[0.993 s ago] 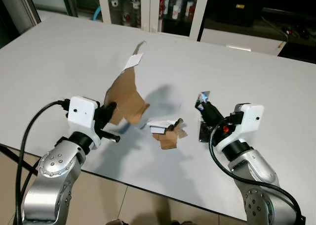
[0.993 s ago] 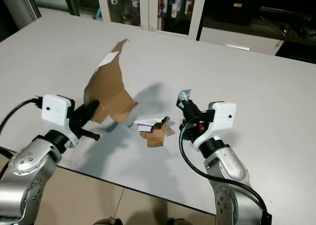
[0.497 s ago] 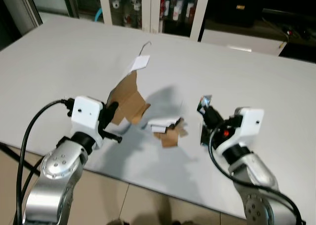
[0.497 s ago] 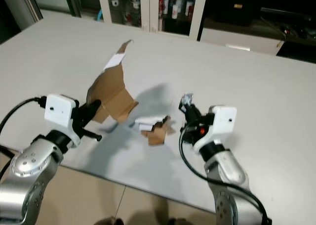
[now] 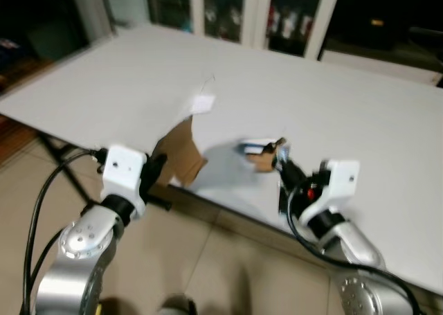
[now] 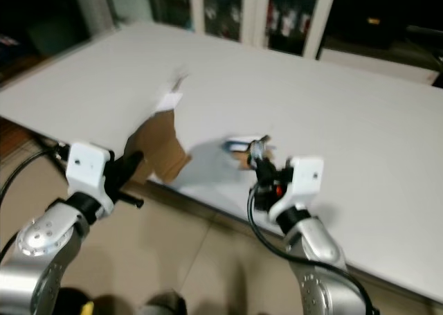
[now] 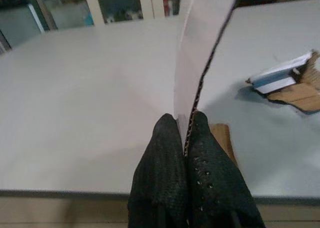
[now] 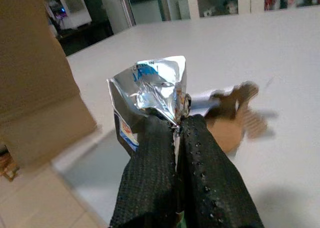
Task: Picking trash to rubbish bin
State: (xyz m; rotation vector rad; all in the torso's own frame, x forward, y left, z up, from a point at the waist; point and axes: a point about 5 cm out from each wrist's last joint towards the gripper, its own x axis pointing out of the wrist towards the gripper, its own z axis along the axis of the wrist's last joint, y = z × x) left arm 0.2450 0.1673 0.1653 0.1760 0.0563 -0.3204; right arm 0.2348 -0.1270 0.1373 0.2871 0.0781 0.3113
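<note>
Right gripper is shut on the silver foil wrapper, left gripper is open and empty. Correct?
Not quite. The left gripper is shut on the brown cardboard sheet, as the left wrist view shows. The right gripper is indeed shut on the silver foil wrapper.

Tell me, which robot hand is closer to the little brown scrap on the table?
The right gripper, shut on a foil wrapper, is just beside the small cardboard scrap. The left gripper, holding a cardboard sheet, is farther away.
</note>
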